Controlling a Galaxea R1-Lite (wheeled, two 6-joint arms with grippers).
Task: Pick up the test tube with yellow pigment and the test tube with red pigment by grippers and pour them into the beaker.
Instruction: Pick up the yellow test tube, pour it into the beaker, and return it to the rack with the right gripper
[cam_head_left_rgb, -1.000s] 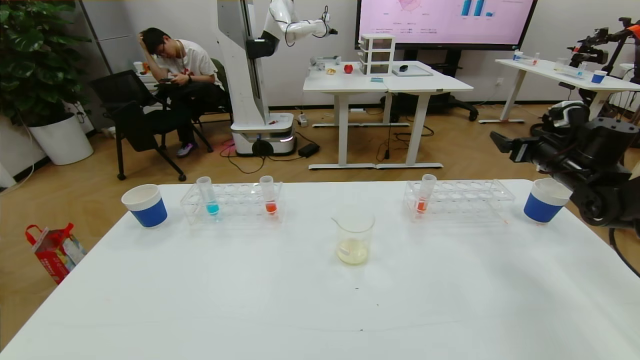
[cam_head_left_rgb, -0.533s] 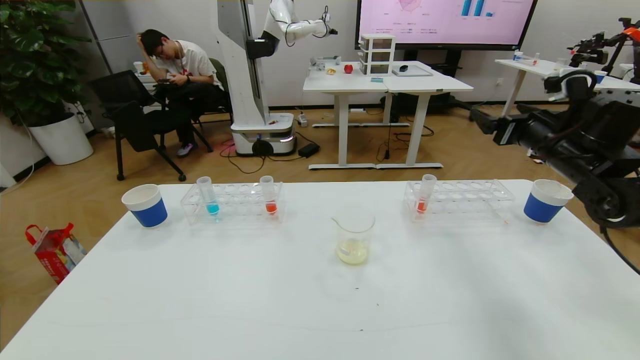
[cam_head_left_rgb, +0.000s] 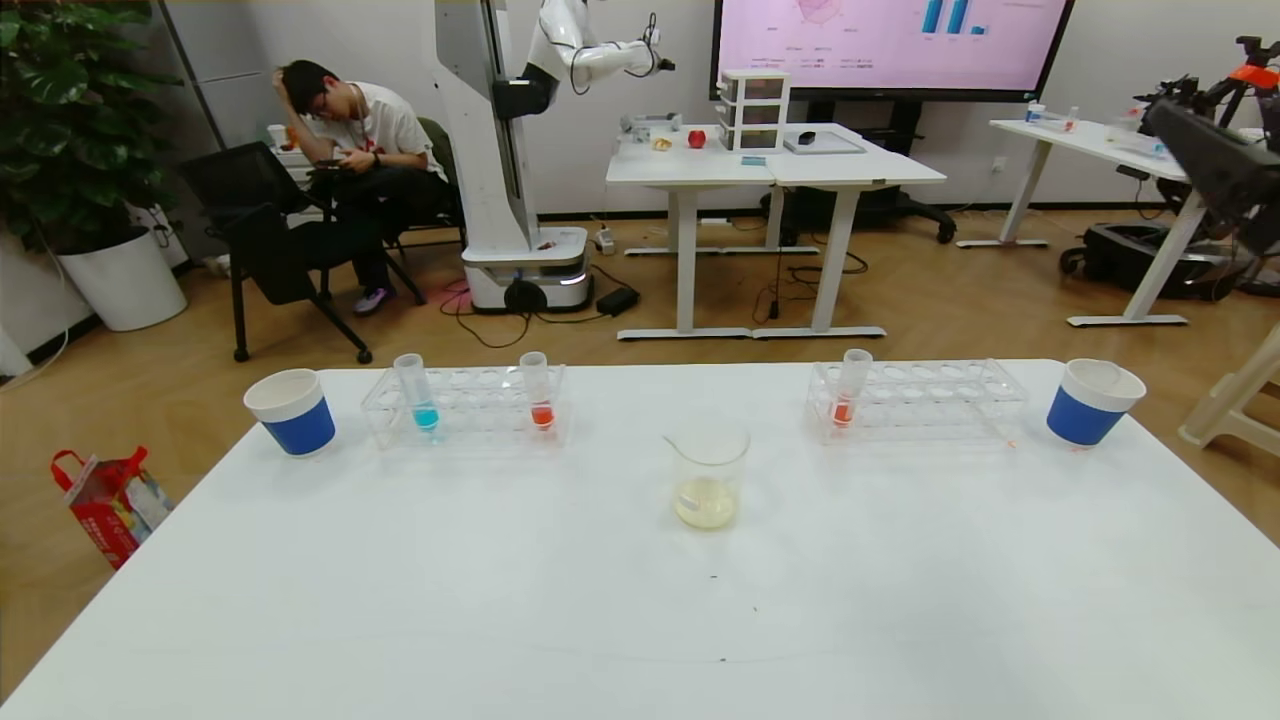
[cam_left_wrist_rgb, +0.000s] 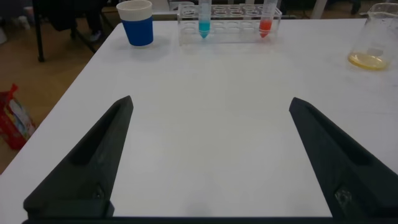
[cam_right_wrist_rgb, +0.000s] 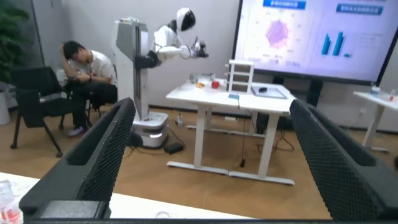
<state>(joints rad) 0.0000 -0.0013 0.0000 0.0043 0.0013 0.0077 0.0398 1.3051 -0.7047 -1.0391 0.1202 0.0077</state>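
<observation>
So here's the setup: a big white table (cam_head_left_rgb: 600, 600) with a clear glass beaker with a pouring lip (cam_head_left_rgb: 708, 475) sitting roughly in the middle, and there's a shallow pool of pale yellow liquid in the bottom of it.

Behind it on the robot's left is a clear plastic test tube rack (cam_head_left_rgb: 465, 405) holding two tubes upright: a slim clear tube with cyan liquid (cam_head_left_rgb: 417, 392) toward the left end and a slim clear tube with red-orange liquid (cam_head_left_rgb: 538, 390) toward the right end. On the right there's a second clear plastic rack (cam_head_left_rgb: 920, 400) with one more slim tube of red-orange liquid (cam_head_left_rgb: 851, 386) standing at its left end. A blue-and-white paper cup (cam_head_left_rgb: 291, 411) sits just left of the left rack, and another blue-and-white paper cup (cam_head_left_rgb: 1092, 402) is just right of the right rack. I can't spot any tube with yellow in it anywhere.

The left gripper (cam_left_wrist_rgb: 208, 162) hovers low over the bare near-left part of the table, black fingers spread wide with nothing between them, well apart from the rack and beaker. The right gripper (cam_right_wrist_rgb: 211, 162) is lifted way up off to the right, pointing out at the room rather than the table, fingers also spread wide and holding nothing. From the head camera only a bit of the black right arm (cam_head_left_rgb: 1210, 170) shows at the far right edge.
</observation>
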